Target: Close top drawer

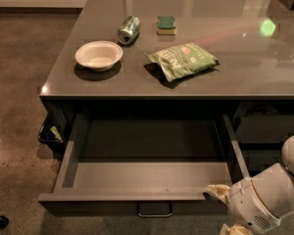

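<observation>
The top drawer is pulled far out from under the grey counter, and its grey inner floor is bare. Its flat front faces me at the bottom, with a small silver bar handle at centre. My gripper is at the lower right, at the right end of the drawer front. It is open, with one pale fingertip resting at the front's top edge and the other fingertip lower down. The white arm rises behind it.
On the counter lie a white bowl, a tipped can, a green sponge and a green chip bag. A narrower neighbouring drawer stack stands at the right. Brown floor lies to the left.
</observation>
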You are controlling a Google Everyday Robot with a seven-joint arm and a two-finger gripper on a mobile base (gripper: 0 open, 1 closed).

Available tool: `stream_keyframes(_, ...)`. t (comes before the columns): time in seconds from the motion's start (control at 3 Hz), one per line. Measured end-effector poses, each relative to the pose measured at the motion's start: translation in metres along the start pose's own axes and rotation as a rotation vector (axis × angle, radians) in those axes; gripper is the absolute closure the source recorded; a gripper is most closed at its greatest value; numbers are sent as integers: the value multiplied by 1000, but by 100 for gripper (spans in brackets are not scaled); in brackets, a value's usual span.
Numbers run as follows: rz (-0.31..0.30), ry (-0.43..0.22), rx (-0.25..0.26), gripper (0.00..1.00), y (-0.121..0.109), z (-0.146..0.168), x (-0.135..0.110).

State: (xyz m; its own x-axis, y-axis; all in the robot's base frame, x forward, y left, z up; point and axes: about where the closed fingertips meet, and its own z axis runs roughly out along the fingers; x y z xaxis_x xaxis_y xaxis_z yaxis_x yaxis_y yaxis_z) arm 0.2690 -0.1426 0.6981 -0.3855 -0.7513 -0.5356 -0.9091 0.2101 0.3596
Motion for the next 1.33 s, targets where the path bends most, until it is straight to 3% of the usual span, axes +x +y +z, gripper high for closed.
stream_keyframes(0.67, -53, -6, 106, 0, 12, -45, -22)
stream_keyframes(1.0, -42, -22, 102, 0, 21, -45, -14)
stream_keyframes(1.33, -12, -55, 51, 0, 21, -23, 3)
